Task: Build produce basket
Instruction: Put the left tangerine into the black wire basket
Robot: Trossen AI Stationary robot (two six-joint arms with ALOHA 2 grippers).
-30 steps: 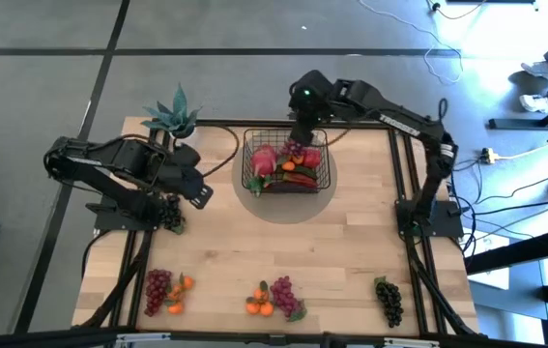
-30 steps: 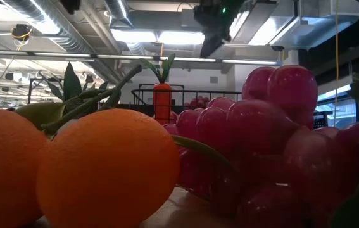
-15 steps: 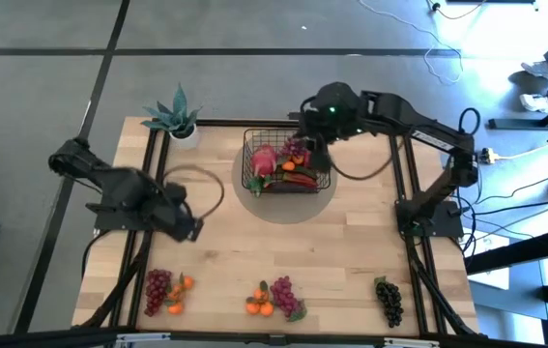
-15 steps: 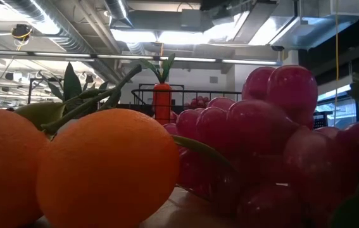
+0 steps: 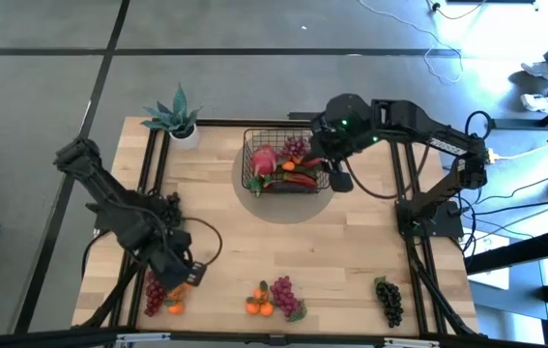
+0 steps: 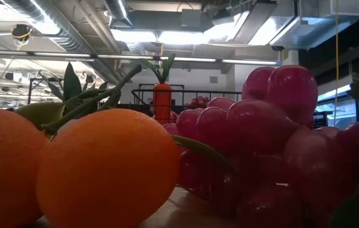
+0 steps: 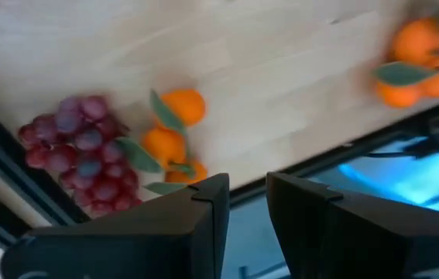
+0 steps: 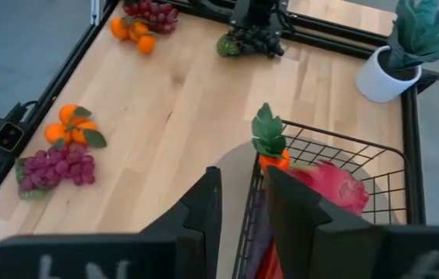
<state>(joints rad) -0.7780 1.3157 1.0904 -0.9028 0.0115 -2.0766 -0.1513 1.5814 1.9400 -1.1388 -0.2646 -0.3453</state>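
Observation:
The black wire basket [image 5: 254,155] stands on a round grey mat at the table's far middle. It holds a carrot [image 8: 270,159], a pink dragon fruit, purple grapes [image 5: 296,147] and red peppers. My left gripper [image 5: 183,276] hovers open over the red grape bunch [image 7: 80,155] with small oranges [image 7: 174,132] at the near left. It touches neither. My right gripper [image 5: 339,180] hangs open just right of the basket, with nothing between its fingers [image 8: 204,205].
Oranges with purple grapes [image 5: 275,298] lie at the near middle, filling the low view [image 6: 103,171]. Black grapes [image 5: 388,300] lie at the near right. A spiky potted plant [image 5: 179,118] stands at the far left corner. Black frame rails run along the table's edges.
My left gripper has swung from the table's left side toward the near edge, sinking and turning, and now hangs over the red grapes and oranges. My right gripper has drawn back from above the basket toward the table's near side, rising. The produce has kept still.

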